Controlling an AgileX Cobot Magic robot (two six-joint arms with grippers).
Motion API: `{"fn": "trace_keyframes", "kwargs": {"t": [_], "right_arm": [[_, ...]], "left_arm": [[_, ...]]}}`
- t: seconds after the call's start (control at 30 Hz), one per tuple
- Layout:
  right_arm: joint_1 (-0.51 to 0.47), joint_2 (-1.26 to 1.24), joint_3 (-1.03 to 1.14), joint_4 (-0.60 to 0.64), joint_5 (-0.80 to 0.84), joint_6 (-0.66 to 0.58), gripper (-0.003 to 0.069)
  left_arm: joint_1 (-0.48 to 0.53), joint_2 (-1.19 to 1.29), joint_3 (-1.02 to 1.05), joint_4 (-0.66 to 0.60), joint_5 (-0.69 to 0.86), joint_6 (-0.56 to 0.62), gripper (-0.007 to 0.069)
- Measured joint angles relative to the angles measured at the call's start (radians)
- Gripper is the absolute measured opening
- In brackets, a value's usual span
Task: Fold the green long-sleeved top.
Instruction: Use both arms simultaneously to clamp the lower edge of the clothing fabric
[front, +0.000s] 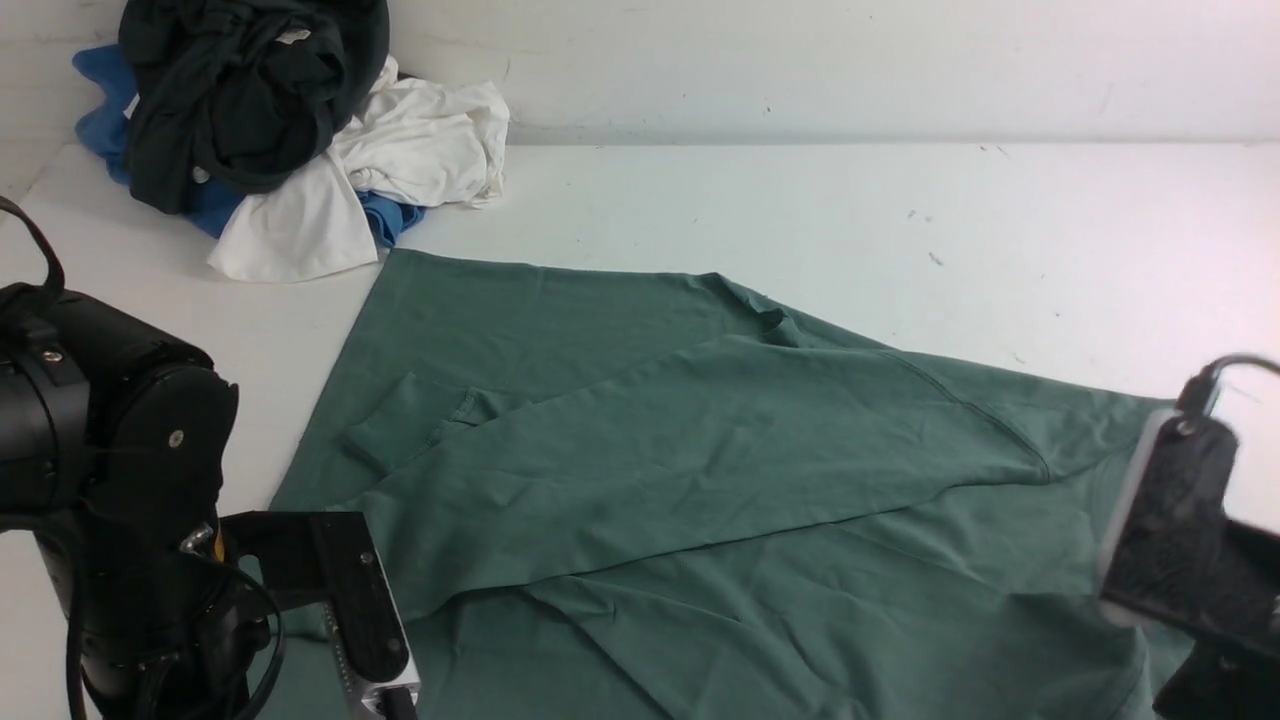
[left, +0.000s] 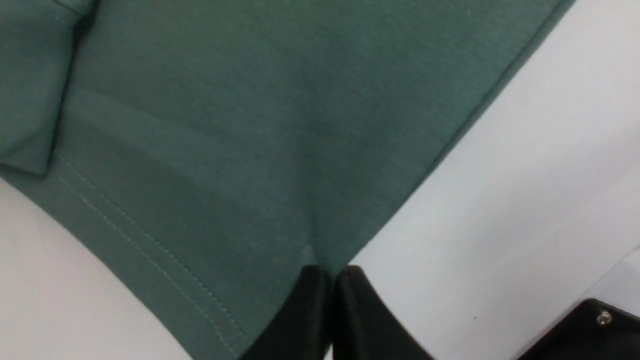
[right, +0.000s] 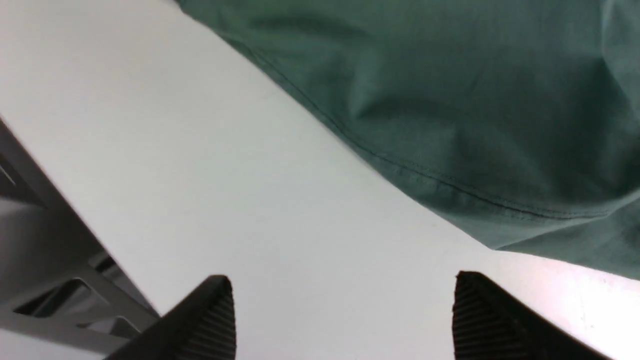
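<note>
The green long-sleeved top (front: 700, 470) lies spread flat over the middle and near part of the white table, with one sleeve folded across its body and its cuff (front: 400, 425) toward the left. My left gripper (left: 331, 272) is shut, pinching the top (left: 240, 130) at its edge near the stitched hem corner. In the front view it sits low at the near left (front: 385, 690). My right gripper (right: 342, 300) is open wide and empty over bare table, a short way from the top's stitched edge (right: 450, 185). The right arm (front: 1170, 520) is at the near right.
A pile of clothes sits at the back left: a very dark garment (front: 240, 90), a white one (front: 400, 150) and a blue one (front: 100, 110). A wall runs behind the table. The table's edge and a metal frame (right: 45, 260) show by my right gripper.
</note>
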Motion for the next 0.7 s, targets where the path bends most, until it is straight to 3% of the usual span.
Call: {"fn": "trace_keyframes", "kwargs": {"t": [0.47,0.6,0.7], "right_arm": [[0.000,0.371,0.120,-0.266,-0.364,-0.027,0.0538],[0.000,0.462,0.111,-0.300,-0.371,-0.022,0.0484],[0.000,0.471,0.107,-0.314,-0.373,-0.003,0.0395]], "left_arm": [[0.000,-0.001,0.000,-0.037,-0.040,-0.004,-0.0005],[0.001,-0.001,0.001,-0.038,-0.039,-0.004,-0.0005],[0.010,-0.001,0.001,-0.039,-0.036,-0.005,-0.0005]]}}
